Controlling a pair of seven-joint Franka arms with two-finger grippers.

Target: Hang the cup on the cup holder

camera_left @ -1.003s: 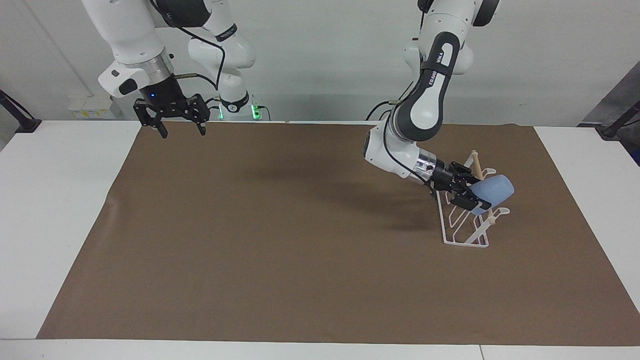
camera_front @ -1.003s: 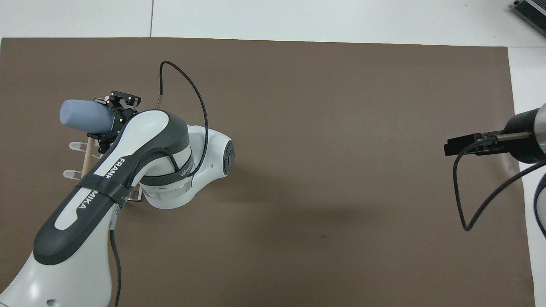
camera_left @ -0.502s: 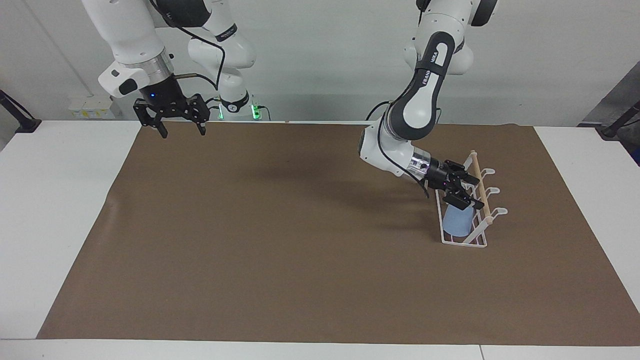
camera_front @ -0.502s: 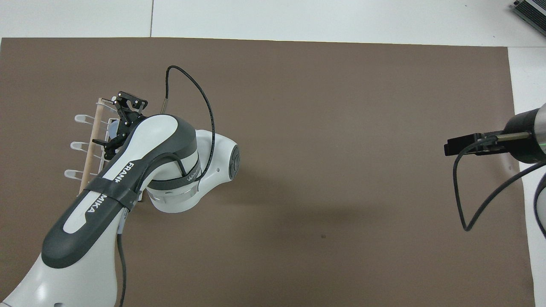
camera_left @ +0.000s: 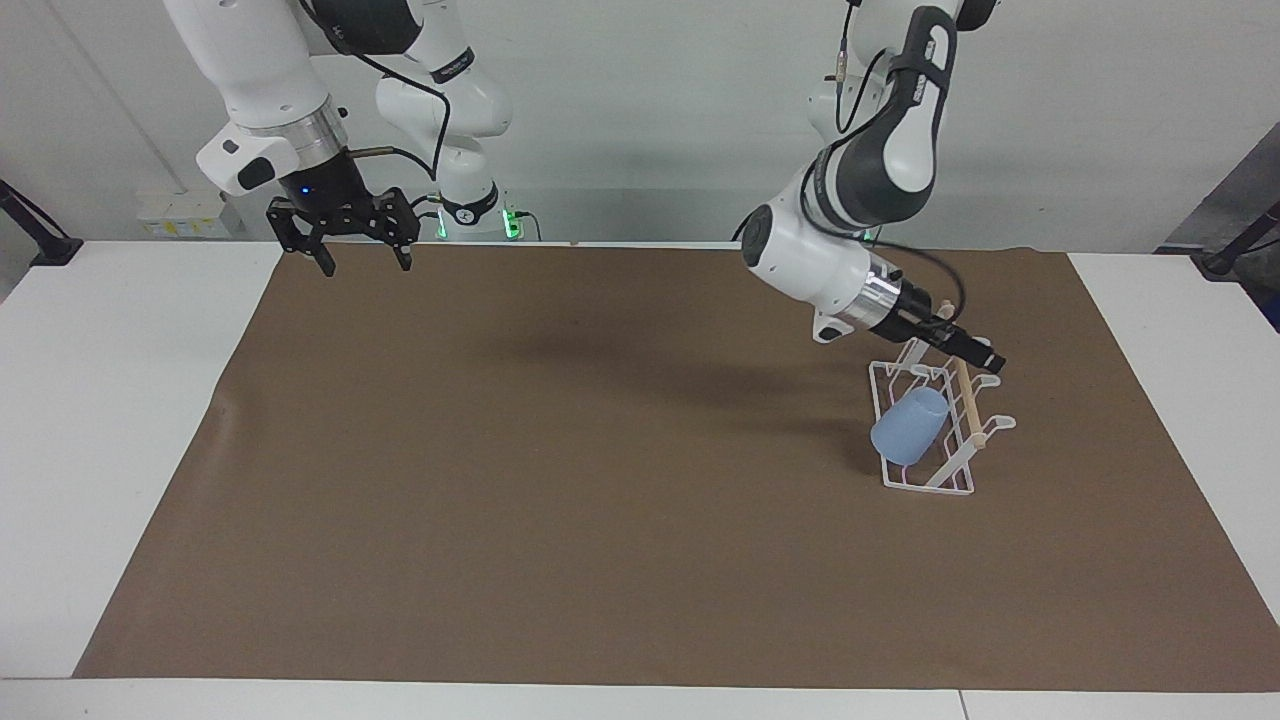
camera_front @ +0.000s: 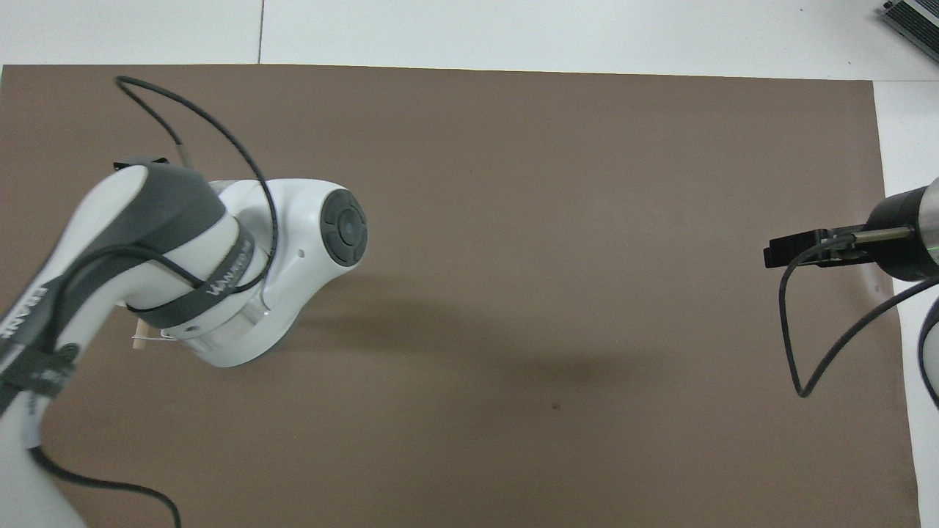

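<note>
The light-blue cup (camera_left: 908, 425) sits tilted, mouth down, over a prong of the white wire cup holder (camera_left: 925, 487), on the rack's side toward the right arm's end. My left gripper (camera_left: 978, 354) hovers above the rack, open, holding nothing and apart from the cup. In the overhead view the left arm covers the cup and nearly all of the cup holder; only the tip of its wooden rod (camera_front: 139, 339) shows. My right gripper (camera_left: 365, 262) waits open above the mat at its own end, and appears as well at the overhead view's edge (camera_front: 769, 257).
A brown mat (camera_left: 600, 450) covers most of the white table (camera_left: 110, 420). The left arm's elbow (camera_front: 293, 242) hangs over the mat beside the rack. A grey device (camera_front: 913, 18) lies at the table's corner farthest from the robots.
The left gripper let go of the cup, which dropped from beside the rod onto a prong. The gripper then turned, rose and drew back toward the robots. The right arm stayed still.
</note>
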